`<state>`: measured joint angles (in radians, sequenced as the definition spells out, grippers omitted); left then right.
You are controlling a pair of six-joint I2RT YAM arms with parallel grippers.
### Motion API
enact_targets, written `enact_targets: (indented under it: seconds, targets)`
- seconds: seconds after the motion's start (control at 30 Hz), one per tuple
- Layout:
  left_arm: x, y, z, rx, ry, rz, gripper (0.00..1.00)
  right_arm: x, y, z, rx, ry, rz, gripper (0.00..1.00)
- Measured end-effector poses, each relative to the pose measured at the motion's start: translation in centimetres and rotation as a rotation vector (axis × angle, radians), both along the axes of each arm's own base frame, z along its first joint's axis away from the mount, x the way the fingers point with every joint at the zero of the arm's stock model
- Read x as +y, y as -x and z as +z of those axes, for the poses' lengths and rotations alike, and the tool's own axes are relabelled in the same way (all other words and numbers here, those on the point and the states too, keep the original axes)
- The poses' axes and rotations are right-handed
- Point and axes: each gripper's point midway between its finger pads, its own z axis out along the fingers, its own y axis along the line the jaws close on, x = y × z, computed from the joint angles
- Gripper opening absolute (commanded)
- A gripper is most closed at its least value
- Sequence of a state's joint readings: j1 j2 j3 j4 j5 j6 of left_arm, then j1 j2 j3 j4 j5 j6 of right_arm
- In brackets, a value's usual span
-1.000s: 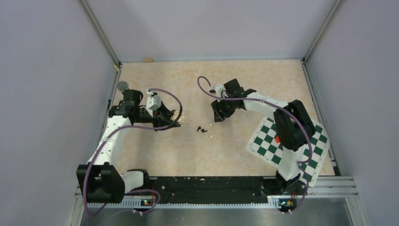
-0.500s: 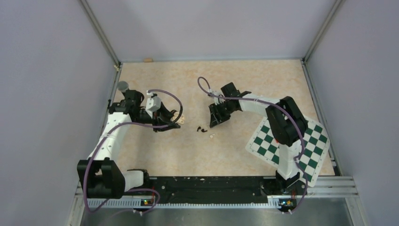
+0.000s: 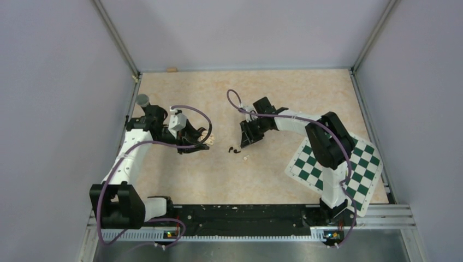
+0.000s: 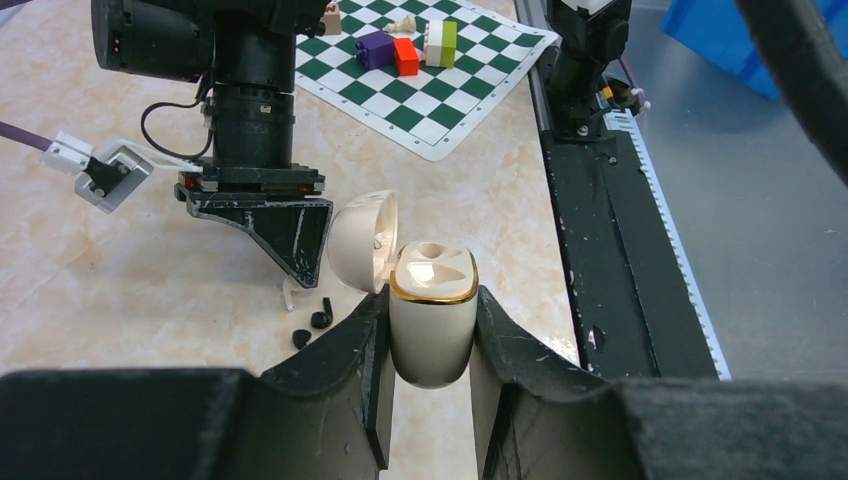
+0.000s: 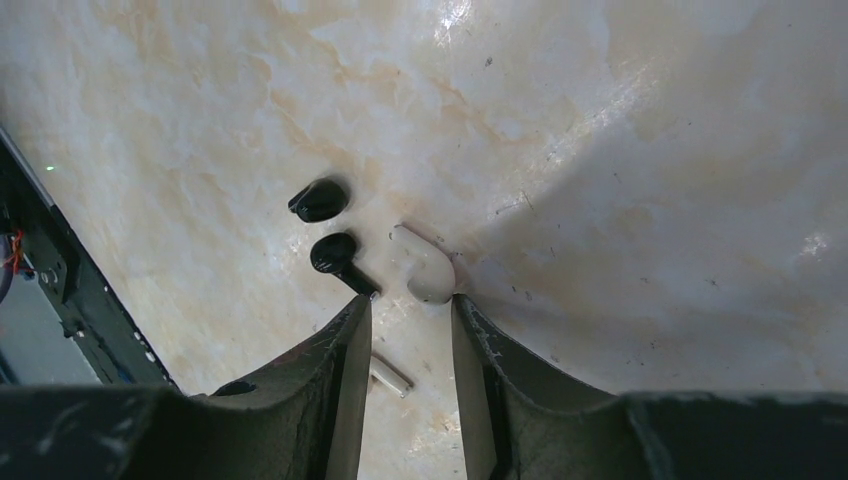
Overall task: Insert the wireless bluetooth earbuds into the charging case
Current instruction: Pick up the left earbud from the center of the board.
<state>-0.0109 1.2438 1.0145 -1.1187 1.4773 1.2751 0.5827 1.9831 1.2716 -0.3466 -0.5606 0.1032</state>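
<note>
Checking L gripper (image 4: 428, 300) first: what sits in the fingers? (Insp.)

Fingers pinch the charging case (image 4: 430, 325) by its sides, upright. Cream body, gold rim, lid (image 4: 362, 240) swung open toward the R gripper (image 5: 410, 300). Two empty sockets show. Lower end of case is visible between the fingers. (Asst.)

R gripper fingers? (Insp.)

They stand apart w/ a narrow gap, nothing gripped. A pale translucent bit (image 5: 425, 275) lies right at the tips; can't tell if it touches. A small white stub (image 5: 390, 377) lies on the table (image 5: 620, 150) inside the gap, further back. (Asst.)

Location of the wireless bluetooth earbuds (image 5: 320, 200)? (Insp.)

Both black buds lie on the table, just beside each other, between the two grippers. The nearer bud's stem ends almost at one R fingertip. Neither is in the case. (Asst.)

View differences? (Insp.)

Top view: case is only a pale speck at the L gripper, buds are tiny dark marks, sockets not legible. L wrist view alone shows the open lid, plus a chessboard mat (image 4: 400, 90) w/ coloured blocks (image 4: 405, 57), the mat cut off by the frame top. R wrist view alone shows the pale bits clearly; the case is outside it. (Asst.)
</note>
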Motion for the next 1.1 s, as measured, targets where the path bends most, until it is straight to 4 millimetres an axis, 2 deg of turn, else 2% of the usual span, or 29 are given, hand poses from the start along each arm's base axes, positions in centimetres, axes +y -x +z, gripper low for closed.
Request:
enact_targets:
  seconds: [0.3, 0.57, 0.7, 0.77, 0.83, 1.1]
  targets:
    - [0.0, 0.2, 0.0, -0.01, 0.003, -0.006, 0.0, 0.2, -0.2, -0.1, -0.002, 0.012, -0.027, 0.38]
    - [-0.1, 0.3, 0.3, -0.019, 0.017, -0.018, 0.0, 0.6, -0.6, -0.1, -0.022, 0.018, -0.038, 0.36]
    - [-0.1, 0.4, 0.4, -0.024, 0.025, -0.025, 0.0, 0.8, -0.8, -0.2, -0.043, 0.029, -0.04, 0.3]
    - [-0.1, 0.5, 0.4, -0.022, 0.029, -0.03, 0.0, 0.9, -1.0, -0.3, -0.058, 0.037, -0.042, 0.2]
    - [-0.2, 0.4, 0.4, -0.021, 0.031, -0.032, 0.0, 0.8, -1.2, -0.4, -0.077, 0.051, -0.045, 0.15]
    - [-0.2, 0.5, 0.7, -0.035, 0.036, -0.036, 0.0, 0.7, -1.6, -0.2, -0.113, 0.072, -0.044, 0.13]
